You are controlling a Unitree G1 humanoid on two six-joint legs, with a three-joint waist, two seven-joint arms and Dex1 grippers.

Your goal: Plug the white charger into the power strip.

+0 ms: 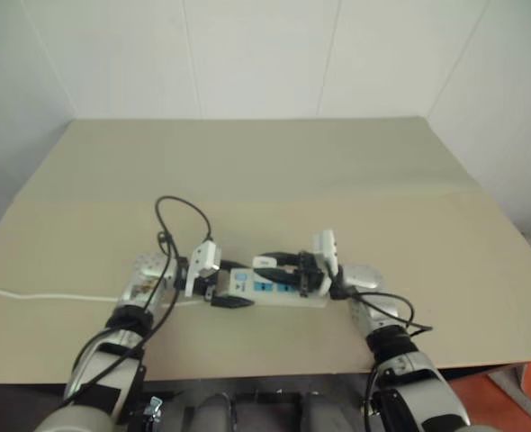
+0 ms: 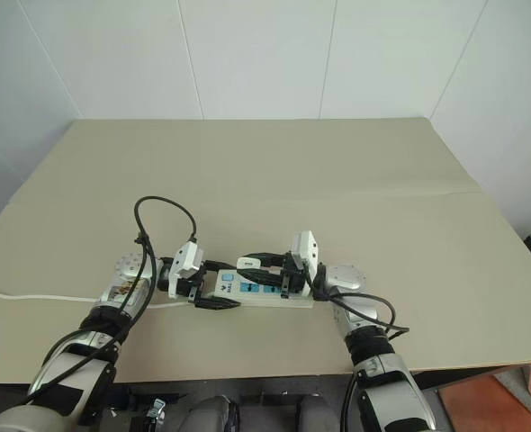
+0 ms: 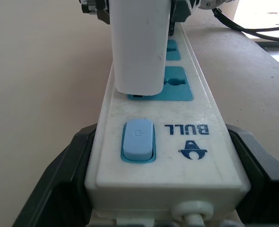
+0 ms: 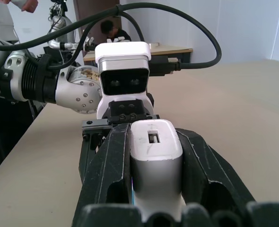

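Head views, table (image 2: 355,171): beige top against white walls; the strip (image 2: 258,292) lies crosswise near the front edge, between the two arms.
Head views, cord (image 2: 31,297): a thin white line running from the strip's switch end toward the table's left side.
Head views, left gripper (image 2: 213,297): closed on the switch end of the strip, pinning it to the table.
Head views, right gripper (image 2: 267,270): closed on the charger (image 2: 252,263), carried over the row of blue sockets, gripper pointing toward the left one.
Left wrist view, strip (image 3: 196,142): seen lengthwise; blue switch (image 3: 138,140) nearest, black fingers (image 3: 59,175) pressed to both long sides.
Left wrist view, charger (image 3: 139,47): upright, its base just above the first socket (image 3: 175,85); a dark sliver shows beneath it, so it looks partly entered, not seated flush.
Right wrist view, charger (image 4: 156,161): clamped between the two black fingers (image 4: 106,170), port face showing; the left arm's camera head (image 4: 123,75) faces it from close beyond.
Step in hand: the final press, judged from the gap under the base.
Doing it well: keep the charger square to the strip, push straight along the prongs without rocking, and hold the left grip firm so that the strip neither slides nor tips.
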